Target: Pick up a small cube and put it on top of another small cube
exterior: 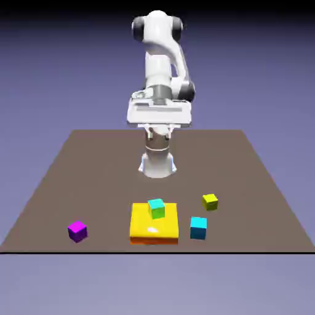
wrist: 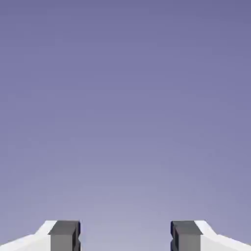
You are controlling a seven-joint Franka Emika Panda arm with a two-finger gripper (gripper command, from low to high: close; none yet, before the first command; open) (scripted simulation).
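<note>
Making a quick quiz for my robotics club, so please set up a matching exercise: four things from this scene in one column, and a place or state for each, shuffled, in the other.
1. claw
2. purple cube
3. cyan-and-green cube
4. yellow-green cube

A. on top of the yellow-orange block
B. open, with nothing between its tips
C. farthest toward the exterior view's right of all the cubes
D. alone near the front edge, toward the exterior view's left

Pairs: 1-B, 2-D, 3-A, 4-C
</note>
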